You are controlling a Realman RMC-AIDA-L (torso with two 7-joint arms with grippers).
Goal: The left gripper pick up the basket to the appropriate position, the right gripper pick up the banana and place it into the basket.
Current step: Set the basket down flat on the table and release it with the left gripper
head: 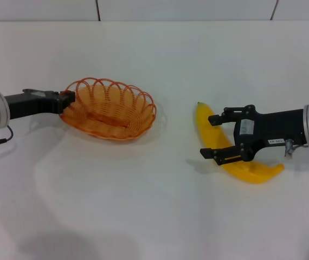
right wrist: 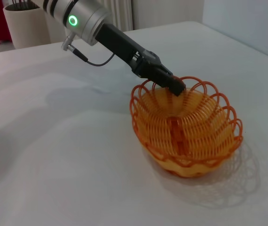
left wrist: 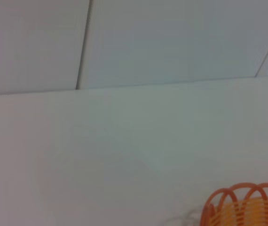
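**Basket gripped at its rim, banana straddled on the surface**

Nearest, the right pincer (head: 215,136) stands wide, its fingers spread across the banana (head: 252,172), which lies flat on the white surface (head: 143,206). Farther off to the left, the left pincer (head: 68,100) is clamped on the near rim of the orange wire basket (head: 111,108) (seemingly tipped up on that side).
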